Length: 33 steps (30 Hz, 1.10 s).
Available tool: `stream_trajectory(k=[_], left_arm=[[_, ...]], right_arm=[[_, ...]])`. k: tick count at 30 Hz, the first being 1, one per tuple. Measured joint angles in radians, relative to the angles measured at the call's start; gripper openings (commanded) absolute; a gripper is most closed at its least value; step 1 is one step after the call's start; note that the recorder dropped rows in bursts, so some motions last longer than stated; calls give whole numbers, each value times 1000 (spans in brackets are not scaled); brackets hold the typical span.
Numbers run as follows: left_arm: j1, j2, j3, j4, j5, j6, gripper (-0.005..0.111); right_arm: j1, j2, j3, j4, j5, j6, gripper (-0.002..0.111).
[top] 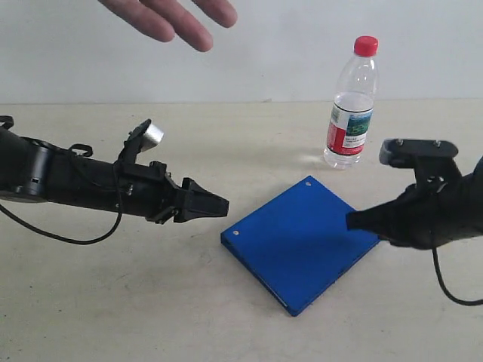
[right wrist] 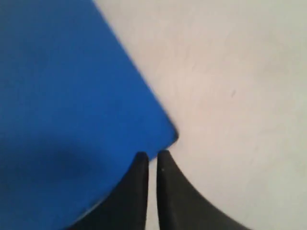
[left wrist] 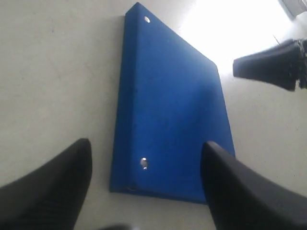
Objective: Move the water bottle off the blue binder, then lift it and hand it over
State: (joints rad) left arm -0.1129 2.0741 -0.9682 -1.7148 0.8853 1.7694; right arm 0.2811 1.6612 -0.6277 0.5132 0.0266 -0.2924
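The water bottle (top: 352,105), clear with a red cap and a red, white and green label, stands upright on the table behind the blue binder (top: 302,241), not on it. The binder (left wrist: 168,110) lies flat and shows two silver rivets. My left gripper (top: 219,205) hovers left of the binder's near-left corner, open and empty (left wrist: 146,146). My right gripper (top: 353,221) is shut with nothing between its fingers. Its tips (right wrist: 152,155) sit right at the binder's right corner (right wrist: 62,96). The left wrist view also shows that right gripper (left wrist: 237,67) beside the binder's far edge.
A person's open hand (top: 170,19) reaches in at the top left, above the left arm. The beige table (top: 113,302) runs back to a white wall. Cables hang from both arms.
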Motion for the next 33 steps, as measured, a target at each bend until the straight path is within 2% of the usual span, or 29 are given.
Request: stream_trajectory(k=[3,5,8,11,15,19,22,23,25,29,31,33], left_arm=[[0,0,-6,0,10,6,58],[0,0,-6,-2,12,37,55],[0,-7,-7,-3,12,57,55],[0,-30,-7,1,13,63,55],[0,-33,-8,5,13,64,55],[0,-34,-8,5,13,64,55],[0,-34,-8,5,37,64,55],[0,-34,-8,5,51,64,55],[0,-34,-8,6,94,64,55],[0,-34,-8,15,157,51,55],[0,-34,-8,20,169,44,55],[-2,-34,-8,20,171,39,55]], right_arm=[[0,-40,0,-4,-270,37,0],[0,-146,0,-54,-326,69,0],[0,-430,2,-123,-317,139,0],[0,-787,48,-226,-231,165,0],[0,-1090,114,-288,-78,166,0],[0,-1323,157,-284,250,129,0],[0,-1428,187,-166,511,30,0],[0,-1457,203,-62,610,-40,0],[0,-1476,224,178,678,-176,0],[0,-1481,262,542,591,-369,0],[0,-1481,304,685,484,-382,0],[0,-1477,364,770,393,-311,0]])
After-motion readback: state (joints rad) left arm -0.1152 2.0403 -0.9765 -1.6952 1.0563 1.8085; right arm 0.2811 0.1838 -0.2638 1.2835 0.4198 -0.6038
